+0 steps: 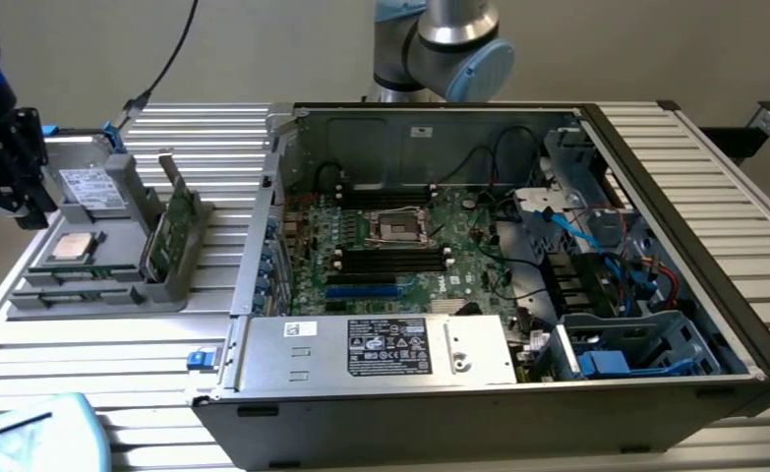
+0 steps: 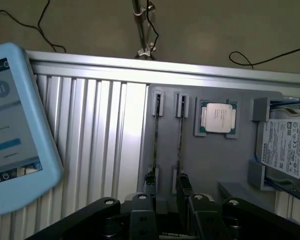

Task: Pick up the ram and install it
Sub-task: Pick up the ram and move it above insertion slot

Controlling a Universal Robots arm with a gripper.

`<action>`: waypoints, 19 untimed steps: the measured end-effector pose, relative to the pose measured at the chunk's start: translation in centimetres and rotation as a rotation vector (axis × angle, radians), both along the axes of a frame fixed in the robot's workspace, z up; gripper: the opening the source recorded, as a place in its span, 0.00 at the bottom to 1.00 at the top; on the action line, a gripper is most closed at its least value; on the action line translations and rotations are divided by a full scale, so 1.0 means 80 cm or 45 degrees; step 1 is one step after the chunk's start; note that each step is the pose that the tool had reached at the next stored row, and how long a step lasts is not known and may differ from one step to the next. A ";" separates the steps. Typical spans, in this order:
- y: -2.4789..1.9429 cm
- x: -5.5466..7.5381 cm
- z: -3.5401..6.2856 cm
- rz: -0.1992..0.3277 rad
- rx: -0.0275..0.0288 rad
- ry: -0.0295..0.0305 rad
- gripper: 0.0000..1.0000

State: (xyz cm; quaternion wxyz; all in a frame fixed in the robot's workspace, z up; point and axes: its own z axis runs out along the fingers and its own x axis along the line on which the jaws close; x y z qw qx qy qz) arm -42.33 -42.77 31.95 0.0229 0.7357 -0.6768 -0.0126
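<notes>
Arm (image 1: 447, 44) reaching out, fingers (image 2: 150, 183) parted, hovering

open computer case (image 1: 490, 423) beside a grey tray (image 1: 83, 298) holding a processor chip (image 1: 73, 247) and hard drive (image 1: 92, 185).

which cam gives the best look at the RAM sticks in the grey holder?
Exterior view: the ram sticks stand on edge in the grey holder, with their green faces visible. The wrist view sees them edge-on, as two thin dark lines.

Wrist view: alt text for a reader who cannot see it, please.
The open claw hangs near a grey tray holding two ram sticks on edge, a silver processor and a hard drive. A blue tablet sits nearby.
</notes>
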 end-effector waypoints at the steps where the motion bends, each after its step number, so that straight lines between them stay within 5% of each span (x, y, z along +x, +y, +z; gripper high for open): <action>1: -0.0005 0.000 -0.002 0.003 0.0001 -0.0001 0.31; 19: -0.0133 0.000 -0.043 0.048 -0.0001 0.0000 0.31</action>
